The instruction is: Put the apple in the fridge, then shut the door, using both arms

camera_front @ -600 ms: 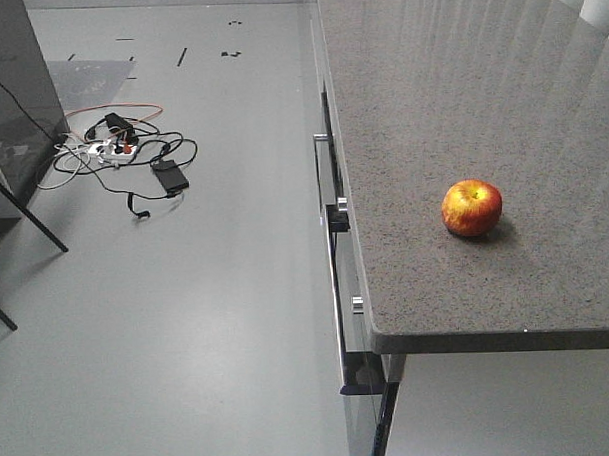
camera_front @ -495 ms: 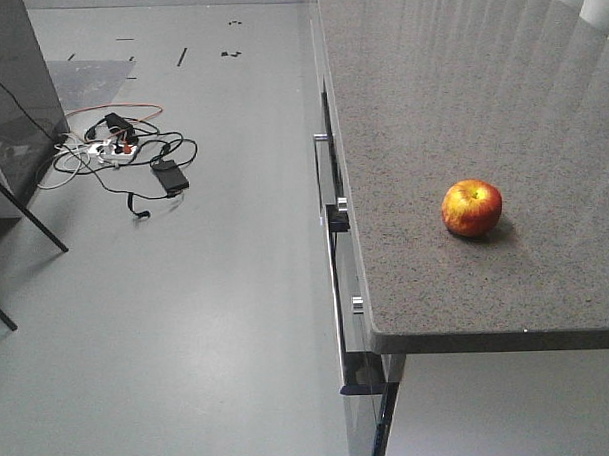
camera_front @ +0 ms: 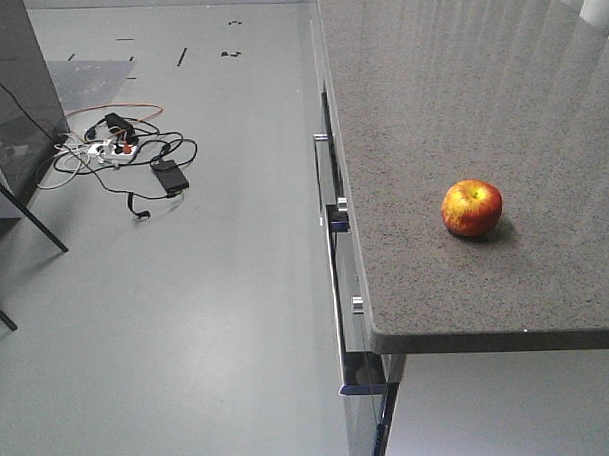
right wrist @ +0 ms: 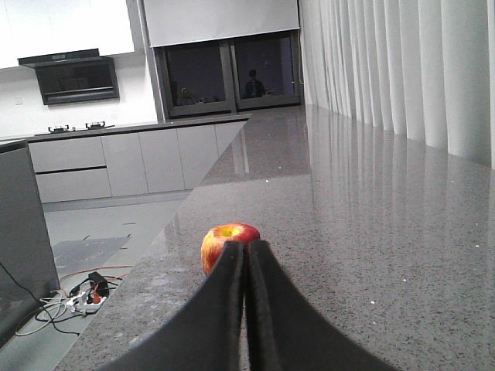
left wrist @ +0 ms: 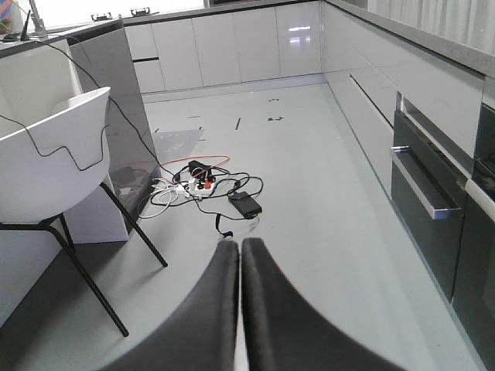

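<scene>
Nothing has shifted since the earlier frames: the shiny round apple, red with yellow patches [camera_front: 472, 208], sits on the speckled grey stone counter [camera_front: 450, 93] near its end, stem hollow up, too round to show a long axis. The dark left pincer [left wrist: 239, 249] and right pincer [right wrist: 246, 251] are pressed closed, empty.

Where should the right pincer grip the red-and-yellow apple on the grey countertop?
The round red-and-yellow apple sits stem-hollow up on the flat speckled grey countertop, so probably across its widest middle, level, from the side the shut right pincer faces.
</scene>
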{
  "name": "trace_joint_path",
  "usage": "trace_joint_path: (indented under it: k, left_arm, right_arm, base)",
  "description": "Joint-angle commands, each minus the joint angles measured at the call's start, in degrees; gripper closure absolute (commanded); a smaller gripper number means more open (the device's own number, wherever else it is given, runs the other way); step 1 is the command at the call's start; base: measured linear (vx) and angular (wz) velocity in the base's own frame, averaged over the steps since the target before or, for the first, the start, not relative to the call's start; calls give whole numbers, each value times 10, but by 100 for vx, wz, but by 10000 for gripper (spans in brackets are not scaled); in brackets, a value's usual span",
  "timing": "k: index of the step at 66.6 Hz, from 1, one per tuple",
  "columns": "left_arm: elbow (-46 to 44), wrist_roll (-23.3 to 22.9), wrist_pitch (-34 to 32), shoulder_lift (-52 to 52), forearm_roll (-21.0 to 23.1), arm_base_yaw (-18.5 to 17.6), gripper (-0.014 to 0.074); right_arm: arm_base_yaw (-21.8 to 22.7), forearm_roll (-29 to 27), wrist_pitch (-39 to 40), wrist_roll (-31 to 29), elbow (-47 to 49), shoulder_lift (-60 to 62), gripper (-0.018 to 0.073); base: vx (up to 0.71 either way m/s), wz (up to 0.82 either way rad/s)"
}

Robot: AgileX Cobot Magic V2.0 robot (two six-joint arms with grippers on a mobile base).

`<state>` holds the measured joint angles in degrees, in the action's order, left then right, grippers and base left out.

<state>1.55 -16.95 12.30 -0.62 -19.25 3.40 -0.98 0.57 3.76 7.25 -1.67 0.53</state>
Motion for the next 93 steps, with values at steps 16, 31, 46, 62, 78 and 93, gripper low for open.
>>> trace_joint_path:
  k: [16,31,46,62,78,93]
  left_arm:
    - [8,-4,-37,-9,2,-2,604]
    - [8,-4,-37,-9,2,-2,604]
    - [8,-4,-37,-9,2,-2,604]
    - [8,-4,-37,-9,2,-2,604]
    - [8,-4,-37,-9,2,-2,604]
    - [8,-4,-37,-9,2,-2,604]
  right_arm:
    - [4,5,41,-6,-5,3,561]
    - [4,5,44,-6,-5,3,561]
    - [4,-2,106,-6,-5,3,561]
    - [4,-46,128,45,-3,3,561]
    - [4,-43,-162,45,155,-31,561]
    - [4,-102,-302,-96,355,-149,561]
  base:
    - [0,0]
    - [0,0]
    - [0,0]
    - [0,0]
    - [0,0]
    - [0,0]
